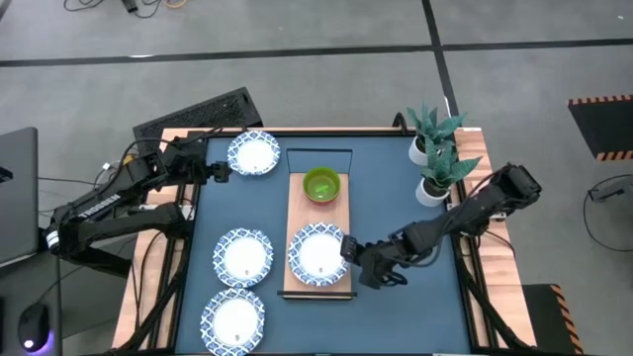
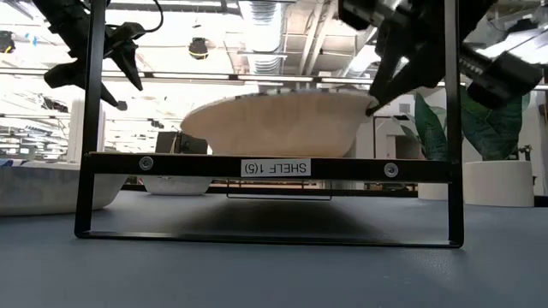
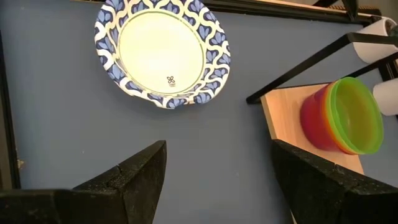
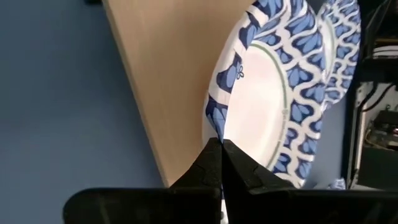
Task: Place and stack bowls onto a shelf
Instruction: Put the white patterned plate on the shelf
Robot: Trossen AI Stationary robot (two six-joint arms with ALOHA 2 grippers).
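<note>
The light wood shelf [image 1: 316, 222] lies in the middle of the blue table on a black frame [image 2: 274, 168]. A green-topped stack of small bowls [image 1: 321, 185] [image 3: 345, 115] stands on its far end. A white dish with a blue rim [image 1: 316, 255] [image 2: 274, 124] sits on its near end. My right gripper [image 1: 348, 247] [image 4: 221, 144] is shut on that dish. My left gripper [image 1: 220, 170] [image 3: 214, 168] hangs open above the table beside a second dish [image 1: 253, 154] [image 3: 163, 53] at the far left. Two more dishes [image 1: 243, 257] [image 1: 234, 318] rest on the table left of the shelf. My right gripper pinches the dish's rim [image 4: 214, 118] on its right side between the two fingers [image 2: 377, 94]. The fingers come slanting down from the table's right. The dish rests with its bottom on the shelf's near end.
Two potted plants in white pots [image 1: 427, 148] [image 1: 435, 188] stand at the far right of the table, close behind my right arm. A black slab [image 1: 198, 114] lies off the far left corner. Bare blue table [image 1: 406, 307] shows right of the shelf.
</note>
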